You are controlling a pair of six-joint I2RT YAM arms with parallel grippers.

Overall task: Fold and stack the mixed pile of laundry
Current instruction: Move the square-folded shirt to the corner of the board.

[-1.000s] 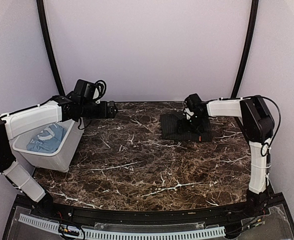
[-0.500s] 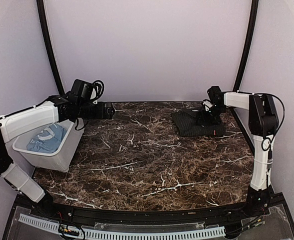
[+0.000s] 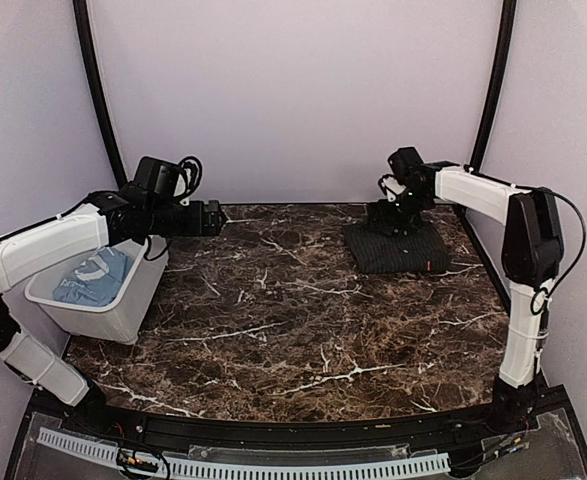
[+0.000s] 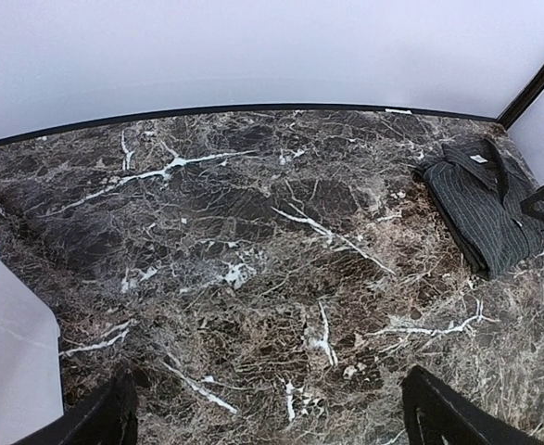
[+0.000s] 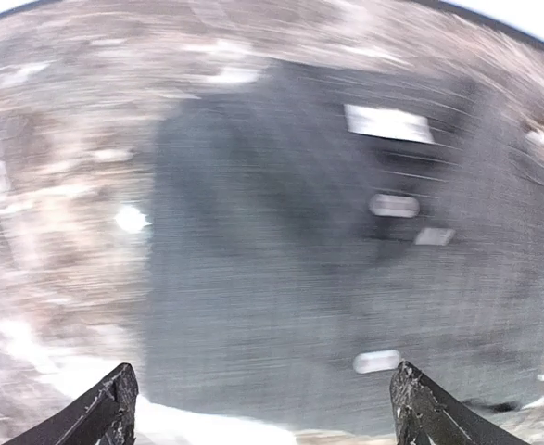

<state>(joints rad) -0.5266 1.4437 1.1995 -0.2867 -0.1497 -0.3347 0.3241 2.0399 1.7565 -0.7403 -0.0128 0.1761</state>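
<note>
The black pinstriped shirt (image 3: 401,250) lies folded into a flat rectangle at the back right of the marble table. It also shows at the right of the left wrist view (image 4: 487,211) and as a motion-blurred dark shape filling the right wrist view (image 5: 327,260). My right gripper (image 3: 389,216) hovers open over the shirt's back left corner, its jaws (image 5: 267,413) wide apart and empty. The light blue T-shirt (image 3: 93,276) lies crumpled in the white bin (image 3: 123,312). Beside the bin's far edge my left gripper (image 3: 213,218) hangs open over bare marble, nothing between its jaws (image 4: 272,422).
The white bin stands at the table's left edge under my left forearm, its rim at the left of the left wrist view (image 4: 7,357). A purple wall backs the table, with black curved posts (image 3: 493,90) at both rear corners.
The folded shirt slid right toward the back right corner under my right gripper. That gripper has since lifted off it and swung left. The left gripper has barely moved.
</note>
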